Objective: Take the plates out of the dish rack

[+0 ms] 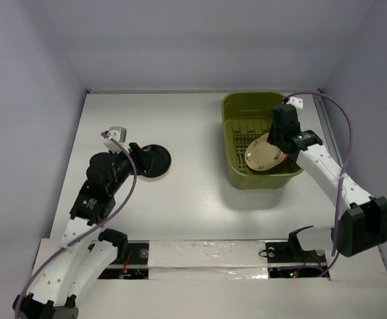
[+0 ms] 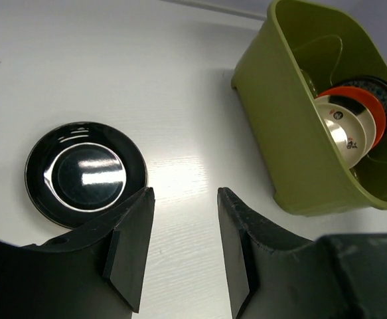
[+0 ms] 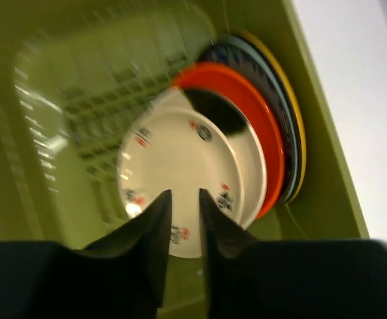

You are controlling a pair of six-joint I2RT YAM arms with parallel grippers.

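Seen from above, a white desk (image 1: 193,199) carries an olive-green dish rack (image 1: 259,181) at two o'clock and a lone black plate (image 2: 85,174) lying flat at nine o'clock, well apart from the rack. That overhead view shows only one pale plate inside the rack, leaning near its five o'clock corner with the right arm reaching in over it.

The right wrist camera, blurred by motion, shows what the overhead view hides: a stack standing on edge against the rack's wall. A beige plate (image 3: 180,159) with small printed marks faces front. Behind it are an orange-red plate (image 3: 256,126), a dark blue plate (image 3: 279,100) and a yellow-edged plate (image 3: 294,109) at the very back. The right claw (image 3: 185,206) hangs just before the beige plate with its jaws drawn to a narrow slit. Whether they pinch anything cannot be told.

The left wrist camera alone shows the left claw (image 2: 183,246) standing moderately wide and holding nothing over bare desk, the black plate just beyond its left finger at ten o'clock. The rack appears at two o'clock in that view, with the beige and orange-red plates visible over its wall.
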